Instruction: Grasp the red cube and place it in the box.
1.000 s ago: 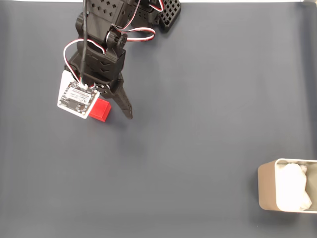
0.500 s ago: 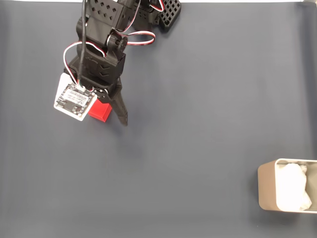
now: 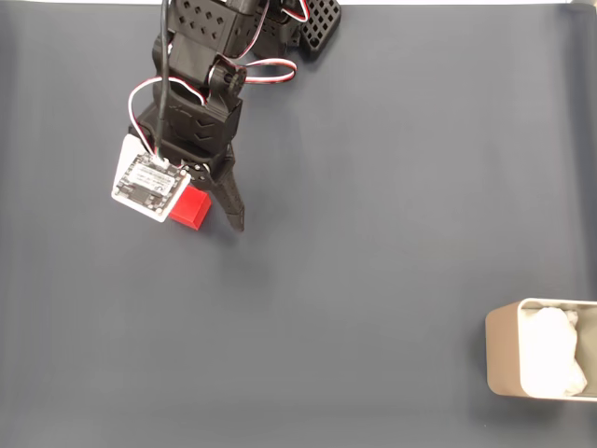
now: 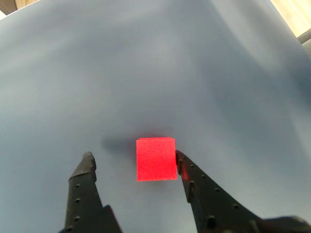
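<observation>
In the wrist view the gripper (image 4: pixel 133 160) is standing open around the red cube (image 4: pixel 156 158), its right finger touching, its left well apart. Closing so off-centre is risking the cube being shoved sideways or twisting out, far from the box (image 3: pixel 499 359).

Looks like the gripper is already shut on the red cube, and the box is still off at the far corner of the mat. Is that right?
Not quite. In the wrist view the gripper is open: one finger sits against the cube, but the other finger stands clear of it. The box is indeed far off, at the lower right of the fixed view.
</observation>
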You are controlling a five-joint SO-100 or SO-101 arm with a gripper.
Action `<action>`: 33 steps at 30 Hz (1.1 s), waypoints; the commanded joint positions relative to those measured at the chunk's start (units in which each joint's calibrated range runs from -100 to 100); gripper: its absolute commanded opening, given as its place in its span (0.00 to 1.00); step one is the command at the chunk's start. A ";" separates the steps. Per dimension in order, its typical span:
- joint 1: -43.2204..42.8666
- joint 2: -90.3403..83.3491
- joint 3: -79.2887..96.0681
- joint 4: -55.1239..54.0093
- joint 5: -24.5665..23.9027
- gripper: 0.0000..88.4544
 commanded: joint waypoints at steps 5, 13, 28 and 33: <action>-0.19 -3.55 0.08 -0.87 0.20 0.40; -0.12 -4.76 0.63 -0.62 0.59 0.22; -0.62 -4.94 -1.93 1.10 2.88 0.00; -2.18 -6.24 -5.48 6.18 3.42 0.00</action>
